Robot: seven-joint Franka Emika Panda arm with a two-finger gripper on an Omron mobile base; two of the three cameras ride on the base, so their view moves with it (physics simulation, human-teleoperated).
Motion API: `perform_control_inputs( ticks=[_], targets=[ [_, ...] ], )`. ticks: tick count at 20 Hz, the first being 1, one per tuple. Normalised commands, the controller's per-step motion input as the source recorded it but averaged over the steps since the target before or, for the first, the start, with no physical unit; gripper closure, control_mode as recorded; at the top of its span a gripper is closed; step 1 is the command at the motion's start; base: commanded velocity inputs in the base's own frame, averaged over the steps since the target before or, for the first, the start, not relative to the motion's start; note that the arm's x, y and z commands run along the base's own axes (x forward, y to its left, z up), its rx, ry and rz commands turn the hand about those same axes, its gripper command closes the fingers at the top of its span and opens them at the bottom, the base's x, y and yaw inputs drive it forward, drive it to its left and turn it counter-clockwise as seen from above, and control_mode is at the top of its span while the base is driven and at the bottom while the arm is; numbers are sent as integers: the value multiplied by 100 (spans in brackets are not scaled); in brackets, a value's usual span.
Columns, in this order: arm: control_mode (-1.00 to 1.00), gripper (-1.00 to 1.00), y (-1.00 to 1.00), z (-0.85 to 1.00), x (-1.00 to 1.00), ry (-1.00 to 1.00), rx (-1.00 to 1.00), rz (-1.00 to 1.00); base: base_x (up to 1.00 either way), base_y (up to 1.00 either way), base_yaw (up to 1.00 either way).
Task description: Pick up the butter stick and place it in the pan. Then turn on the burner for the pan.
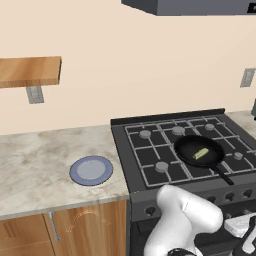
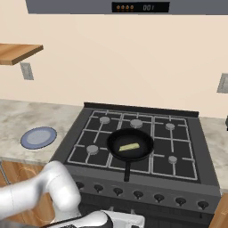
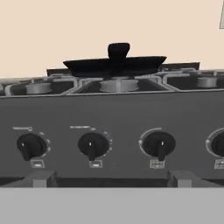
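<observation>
The butter stick, pale yellow-green, lies flat inside the black pan. The pan sits on the front middle grate of the stove, its long handle pointing toward the stove's front edge. In the hand view the pan is seen edge-on above the stove's front panel, handle end toward the camera. My gripper is low in front of that panel, facing the row of black knobs. Its fingertips stand wide apart with nothing between them.
A round blue-grey plate rests on the marble counter left of the stove. A wooden shelf hangs on the wall at left, and a range hood is above. Further knobs flank the middle one.
</observation>
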Motion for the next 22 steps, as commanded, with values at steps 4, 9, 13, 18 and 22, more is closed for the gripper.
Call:
perform_control_inputs(
  ticks=[4, 9, 13, 18, 22],
  targets=[
    [-100, -100, -33, -10, 10, -31, -15, 7, 0, 0, 0],
    [-100, -100, -28, -1, 8, -16, -10, -1, 0, 0, 0],
    [-100, -100, -23, 0, 19, -7, -4, 0, 0, 0, 0],
    [-100, -100, -10, -3, 30, -3, 0, 0, 0, 0, 0],
    [-100, -100, 0, -2, 23, -2, 0, 0, 0, 0, 0]
  ],
)
